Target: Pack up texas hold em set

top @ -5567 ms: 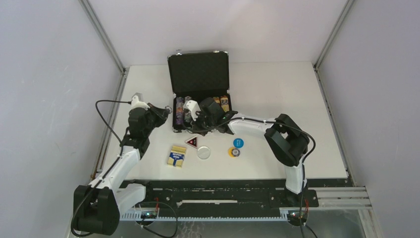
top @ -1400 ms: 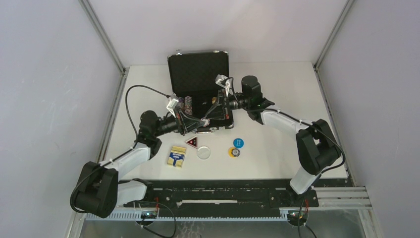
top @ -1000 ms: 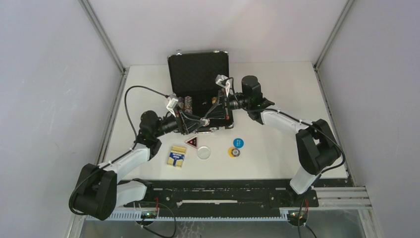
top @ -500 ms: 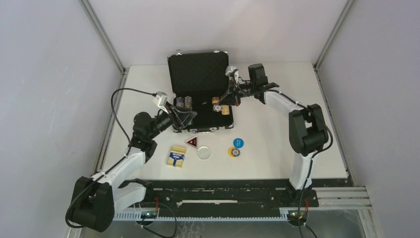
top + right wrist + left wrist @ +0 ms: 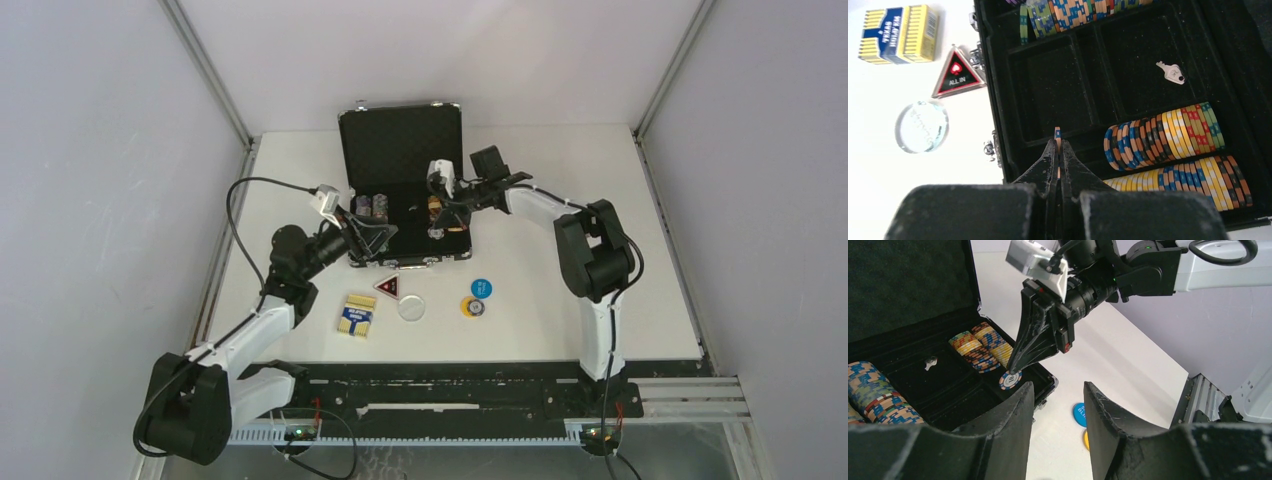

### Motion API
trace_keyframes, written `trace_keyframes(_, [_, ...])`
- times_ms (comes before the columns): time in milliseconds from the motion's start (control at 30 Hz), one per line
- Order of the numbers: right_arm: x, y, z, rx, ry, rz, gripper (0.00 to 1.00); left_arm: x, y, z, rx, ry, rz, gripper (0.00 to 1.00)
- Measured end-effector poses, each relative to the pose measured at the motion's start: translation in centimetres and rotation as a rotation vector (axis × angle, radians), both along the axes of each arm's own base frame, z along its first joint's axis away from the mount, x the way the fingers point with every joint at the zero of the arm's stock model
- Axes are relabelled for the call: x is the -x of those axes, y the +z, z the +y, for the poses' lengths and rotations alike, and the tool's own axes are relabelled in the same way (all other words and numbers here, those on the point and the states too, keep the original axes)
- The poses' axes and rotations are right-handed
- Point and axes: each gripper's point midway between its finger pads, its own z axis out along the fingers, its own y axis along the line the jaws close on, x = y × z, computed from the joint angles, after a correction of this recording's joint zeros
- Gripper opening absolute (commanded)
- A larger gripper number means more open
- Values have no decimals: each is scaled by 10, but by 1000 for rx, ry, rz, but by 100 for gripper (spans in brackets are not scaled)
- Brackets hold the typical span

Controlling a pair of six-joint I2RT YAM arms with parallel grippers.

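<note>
Running tally: one case, one card box, one token, three discs, plus the chips.
One black briefcase (image 5: 401, 150). Inside it, two rows of poker chips (image 5: 1163, 132) lie side by side at one end. A further run of chips (image 5: 1068, 12) at the other end is cut off by the frame edge, so no firm count there. One single chip (image 5: 1057, 134), one small white key (image 5: 1171, 72). Out on the table (image 5: 560, 200): one yellow-blue card box (image 5: 357, 314), one red-black triangular token (image 5: 388, 287), and three round discs: one white disc (image 5: 411, 307), one blue disc (image 5: 481, 288), one yellow disc (image 5: 465, 305).
</note>
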Motion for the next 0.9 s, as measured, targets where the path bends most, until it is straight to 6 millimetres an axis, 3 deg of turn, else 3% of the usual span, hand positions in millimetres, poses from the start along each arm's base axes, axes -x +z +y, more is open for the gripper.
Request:
trace_keyframes(300, [-17,-13,13,115,-21,-69,0,0,-2,0,-3,0,8,45])
trace_keyframes(500, [-29,-15,11,145,-44,-83,0,0,-2,0,-3,0,8,44])
trace_keyframes(900, [-33,-20,7,177,-56,-75,0,-1,-6,0,-6,0,22,44])
